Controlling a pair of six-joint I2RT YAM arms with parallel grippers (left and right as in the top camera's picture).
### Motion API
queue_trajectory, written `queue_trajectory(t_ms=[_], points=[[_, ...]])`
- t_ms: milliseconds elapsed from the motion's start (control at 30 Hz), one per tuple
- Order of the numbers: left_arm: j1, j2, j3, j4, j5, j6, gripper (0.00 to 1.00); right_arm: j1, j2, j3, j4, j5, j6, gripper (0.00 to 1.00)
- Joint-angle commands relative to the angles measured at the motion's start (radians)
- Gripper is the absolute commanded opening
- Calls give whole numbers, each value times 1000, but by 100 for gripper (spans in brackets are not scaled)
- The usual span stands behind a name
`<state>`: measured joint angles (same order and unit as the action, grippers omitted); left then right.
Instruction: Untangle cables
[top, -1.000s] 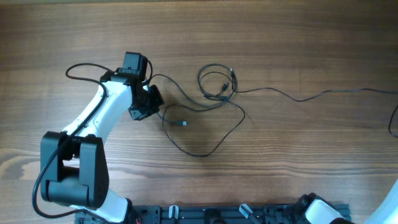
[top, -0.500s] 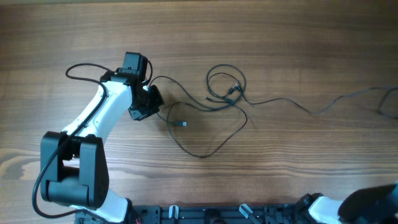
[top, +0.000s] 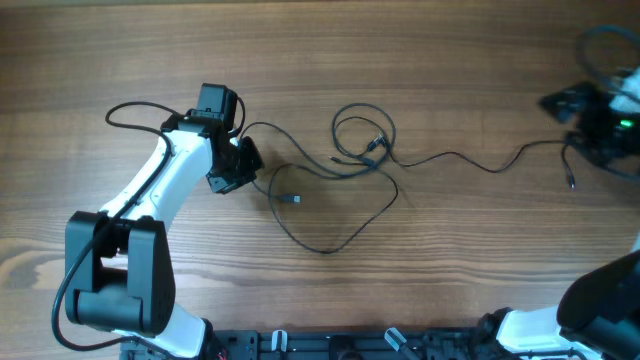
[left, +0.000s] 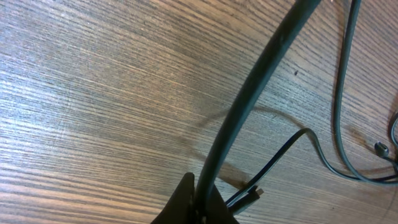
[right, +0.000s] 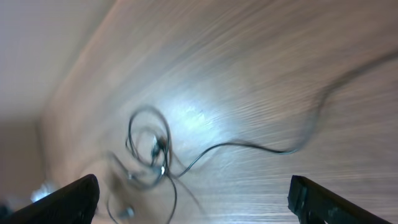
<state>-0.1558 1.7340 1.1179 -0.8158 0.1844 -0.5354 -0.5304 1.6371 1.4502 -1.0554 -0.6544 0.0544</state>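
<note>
Thin black cables (top: 362, 134) lie tangled in small loops at mid-table, with a wider loop (top: 335, 244) sagging toward the front and a small plug (top: 293, 199) inside it. One strand (top: 470, 160) runs right and ends loose on the wood (top: 570, 183). My left gripper (top: 238, 166) is shut on a cable at the tangle's left; in the left wrist view the jaws (left: 202, 208) pinch the cord (left: 261, 81), with a plug tip (left: 257, 191) beside them. My right gripper (top: 572, 125) hovers blurred at the far right, open and empty (right: 193, 202), facing the tangle (right: 152, 149).
The left arm's own black wire (top: 135, 108) arcs over the table behind its wrist. A dark rail (top: 380, 345) runs along the front edge. Bare wood surrounds the tangle.
The right gripper has come down and left into view at the far right, opened and let go of the long strand, which now rests on the table. The small loops shifted slightly right. The left gripper held still.
</note>
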Motion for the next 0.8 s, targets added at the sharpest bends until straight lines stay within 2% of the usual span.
queue_trajectory(t_ms=[0, 100, 167, 267, 400, 633, 767], points=[[3, 10, -2, -2, 9, 8, 4, 185, 34, 14, -28, 239, -30, 100], [3, 10, -2, -5, 9, 8, 4, 328, 72, 13, -56, 515, 187, 100], [3, 10, -2, -5, 9, 8, 4, 403, 100, 10, -59, 603, 324, 100], [3, 10, -2, -9, 9, 8, 4, 495, 149, -5, -16, 594, 552, 100], [3, 10, -2, -12, 9, 8, 4, 543, 180, -43, 32, 576, 838, 100], [3, 10, -2, -12, 9, 8, 4, 573, 210, -126, 89, 601, 1091, 99], [3, 10, -2, -12, 9, 8, 4, 573, 213, -203, 208, 601, 1101, 99]])
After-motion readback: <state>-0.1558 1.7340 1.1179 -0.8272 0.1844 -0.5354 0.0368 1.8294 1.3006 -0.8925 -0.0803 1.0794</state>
